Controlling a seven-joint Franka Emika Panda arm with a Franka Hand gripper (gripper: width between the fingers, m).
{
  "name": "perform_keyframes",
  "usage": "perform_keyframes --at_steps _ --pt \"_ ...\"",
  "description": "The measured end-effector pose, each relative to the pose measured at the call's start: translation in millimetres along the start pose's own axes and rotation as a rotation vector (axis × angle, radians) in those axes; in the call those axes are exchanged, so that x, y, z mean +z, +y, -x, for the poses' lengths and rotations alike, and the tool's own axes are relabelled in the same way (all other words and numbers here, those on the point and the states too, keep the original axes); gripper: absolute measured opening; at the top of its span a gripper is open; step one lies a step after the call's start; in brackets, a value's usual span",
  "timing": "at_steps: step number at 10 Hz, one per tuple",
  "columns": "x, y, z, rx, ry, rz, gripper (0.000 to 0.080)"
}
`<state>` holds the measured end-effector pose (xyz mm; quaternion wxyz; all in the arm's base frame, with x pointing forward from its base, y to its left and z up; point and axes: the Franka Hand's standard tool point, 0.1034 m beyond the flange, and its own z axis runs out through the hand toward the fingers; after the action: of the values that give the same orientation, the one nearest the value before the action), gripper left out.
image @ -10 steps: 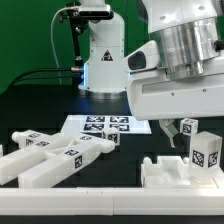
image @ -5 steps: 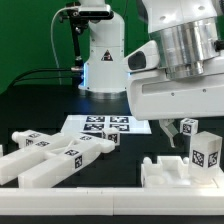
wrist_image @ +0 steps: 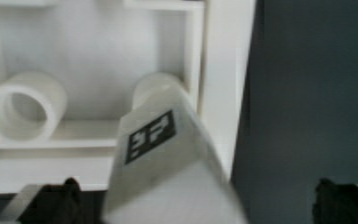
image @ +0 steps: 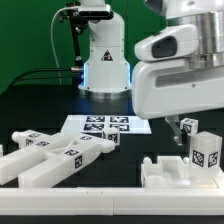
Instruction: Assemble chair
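Chair parts lie on the black table. Several long white tagged bars (image: 55, 158) lie at the exterior view's left. A blocky white panel piece (image: 172, 172) sits at the right with an upright tagged post (image: 205, 150) on it. My gripper (image: 180, 128) hangs just above that piece, mostly hidden by the arm. In the wrist view my gripper (wrist_image: 197, 205) is open. Its dark fingertips (wrist_image: 59, 200) stand wide apart either side of a tagged white post (wrist_image: 158, 150) without touching it. Two round white sockets (wrist_image: 30, 108) sit in the white frame beyond it.
The marker board (image: 100, 125) lies flat at mid table, in front of the robot base (image: 100, 60). A white rail (image: 70, 205) runs along the near edge. A green backdrop stands behind.
The arm has turned the gripper almost on the spot. The chair parts have not moved.
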<state>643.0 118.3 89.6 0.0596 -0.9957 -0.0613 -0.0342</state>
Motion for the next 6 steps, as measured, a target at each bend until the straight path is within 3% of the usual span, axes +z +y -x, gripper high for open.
perform_keyframes --at_steps 3,5,6 --pt "9.7 11.0 -1.6 -0.263 -0.056 -0.004 0.0648" --pt "9.7 10.5 -1.6 -0.227 -0.056 -0.005 0.0619" --pt "9.8 10.4 -1.5 -0.212 -0.056 -0.005 0.0437"
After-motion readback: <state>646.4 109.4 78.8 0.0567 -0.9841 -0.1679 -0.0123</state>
